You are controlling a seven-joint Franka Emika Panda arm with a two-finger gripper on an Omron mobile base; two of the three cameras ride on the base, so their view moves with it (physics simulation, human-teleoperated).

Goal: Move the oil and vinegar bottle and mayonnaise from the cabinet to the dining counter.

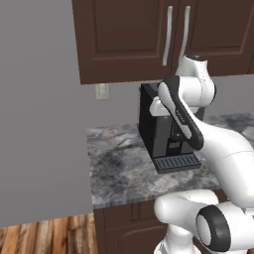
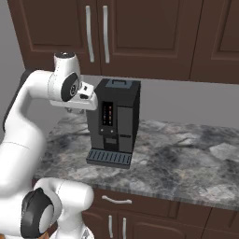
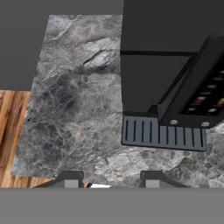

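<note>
Robot arm [image 1: 198, 134]: one white arm with dark joints is seen closest to both base cameras, folded, its wrist raised before the coffee machine.
Gripper [image 3: 111, 179]: pointed down over the wall counter; two dark fingertips [image 3: 70, 178] are seen apart, nothing between them; how far they are parted cannot be told.
Coffee machine [image 2: 114, 121]: one black unit with a ribbed drip tray, standing on the wall counter.
Wall counter [image 2: 186, 158]: one grey-marbled top.
Cabinet [image 2: 140, 32]: dark brown doors are shut; two silver bar handles [image 2: 95, 32] are counted side by side.
Bottle and jar: neither can be located behind the shut doors.
Left base view: one wall outlet [image 1: 102, 91] and wood floor [image 1: 44, 235] are shown.
Right base view: a drawer handle [image 2: 115, 200] below the counter is shown.
Hand view: the drip tray is shown from above, the counter edge against the floor.
</note>
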